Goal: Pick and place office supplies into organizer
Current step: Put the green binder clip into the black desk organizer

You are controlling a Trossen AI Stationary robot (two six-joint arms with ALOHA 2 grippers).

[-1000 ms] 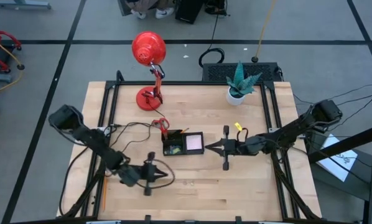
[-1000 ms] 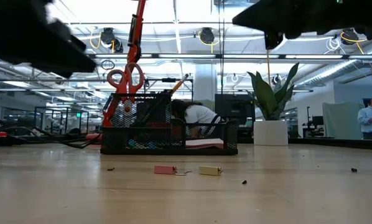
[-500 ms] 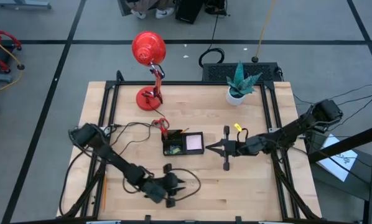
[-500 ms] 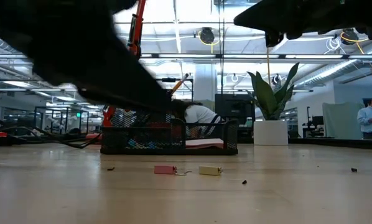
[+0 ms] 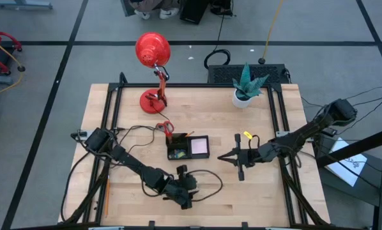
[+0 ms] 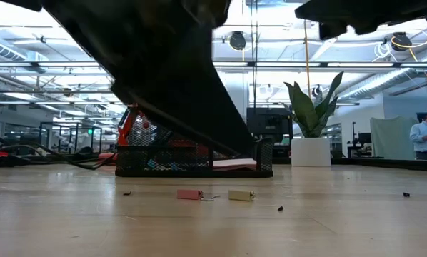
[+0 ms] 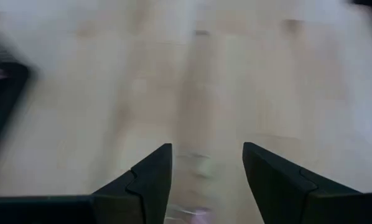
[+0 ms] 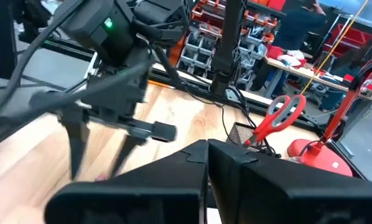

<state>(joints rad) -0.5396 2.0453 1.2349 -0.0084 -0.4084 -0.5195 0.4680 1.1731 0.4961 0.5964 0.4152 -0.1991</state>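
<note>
L gripper (image 5: 192, 187), fingers apart, low over near tabletop (image 5: 255, 185). Organizer (image 5: 188, 147) mid-tabletop: red scissors (image 5: 166, 128) upright in left compartment, pale sticky pad (image 5: 199, 147) in right. R gripper (image 5: 221, 157), fingers together, just right.

Right gripper (image 8: 206, 155) fingers pressed together, dark, in foreground. Beyond it left arm (image 8: 105, 37) reaches down over wooden desk (image 8: 43, 149); left gripper (image 8: 102, 146) fingers spread, tips near desk surface. Red-handled scissors (image 8: 279, 115) stand upright in black mesh organizer (image 8: 239, 132). Red lamp base (image 8: 313, 155) beside it. Person (image 8: 298, 25) in room behind.
</note>
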